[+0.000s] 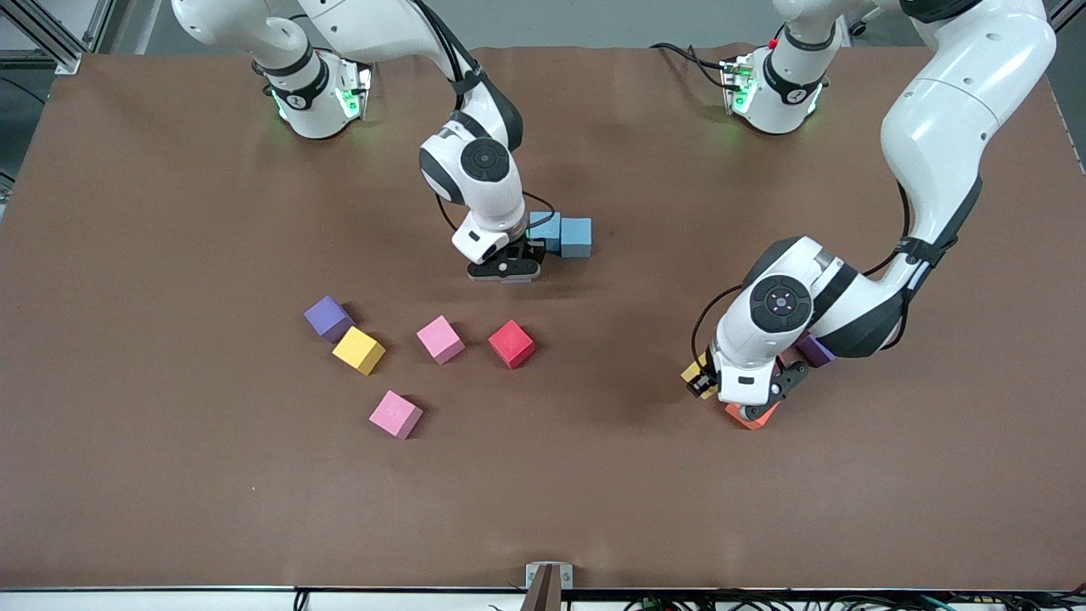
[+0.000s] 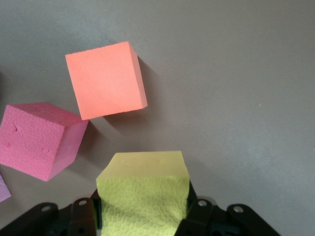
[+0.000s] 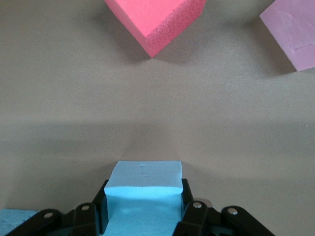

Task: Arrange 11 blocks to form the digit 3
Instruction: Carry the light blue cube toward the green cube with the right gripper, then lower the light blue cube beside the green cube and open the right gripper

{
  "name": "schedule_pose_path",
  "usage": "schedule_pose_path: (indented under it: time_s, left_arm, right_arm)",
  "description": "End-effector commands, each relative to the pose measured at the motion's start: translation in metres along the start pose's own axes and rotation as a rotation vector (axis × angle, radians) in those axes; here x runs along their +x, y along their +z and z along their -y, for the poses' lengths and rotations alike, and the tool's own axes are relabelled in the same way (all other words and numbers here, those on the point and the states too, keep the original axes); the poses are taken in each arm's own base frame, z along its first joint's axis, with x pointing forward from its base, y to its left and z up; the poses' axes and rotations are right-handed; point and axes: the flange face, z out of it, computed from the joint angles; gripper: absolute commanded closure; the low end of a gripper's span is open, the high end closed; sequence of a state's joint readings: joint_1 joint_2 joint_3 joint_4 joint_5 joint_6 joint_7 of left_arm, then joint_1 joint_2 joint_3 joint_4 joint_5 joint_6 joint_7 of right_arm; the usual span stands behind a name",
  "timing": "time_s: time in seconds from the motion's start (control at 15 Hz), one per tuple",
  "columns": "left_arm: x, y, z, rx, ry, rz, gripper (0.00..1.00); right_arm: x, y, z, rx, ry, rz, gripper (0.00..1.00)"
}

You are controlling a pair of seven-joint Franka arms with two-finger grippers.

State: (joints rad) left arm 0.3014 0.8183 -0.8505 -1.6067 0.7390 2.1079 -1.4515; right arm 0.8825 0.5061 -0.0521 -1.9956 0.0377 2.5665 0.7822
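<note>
I am working over the brown table (image 1: pixel 170 212) with both arms. My right gripper (image 3: pixel 142 216) is pinching a light blue block (image 3: pixel 145 179) between half-open fingers, low at the table, beside two more light blue blocks (image 1: pixel 576 238) lying farther from the front camera than the red block (image 1: pixel 511 344). My left gripper (image 2: pixel 142 216) is clamping a yellow block (image 2: pixel 142 172), well apart from the red block toward the left arm's end, just beside an orange block (image 2: pixel 106 81) and a deep pink block (image 2: pixel 39 140). Toward the right arm's end from the red block, two pink blocks (image 1: pixel 440 339), one yellow cube (image 1: pixel 358 350) and one purple block (image 1: pixel 327 318) are lying loose.
</note>
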Motion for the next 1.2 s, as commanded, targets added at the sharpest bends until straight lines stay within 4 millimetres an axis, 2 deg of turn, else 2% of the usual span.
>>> schedule_pose_path:
  time_s: [0.0, 0.47, 1.13]
  left_arm:
    - [0.002, -0.007, -0.002, 0.006, -0.012, -0.001, 0.6]
    - [0.01, -0.018, -0.005, -0.013, -0.023, -0.013, 0.6]
    - [0.014, -0.021, -0.005, -0.018, -0.031, -0.016, 0.6]
  right_arm:
    - [-0.022, 0.038, 0.0, -0.046, -0.012, 0.057, 0.98]
    - [-0.027, 0.04, 0.0, -0.054, -0.018, 0.066, 0.98]
    - [-0.03, 0.04, 0.003, -0.05, -0.023, 0.071, 0.97]
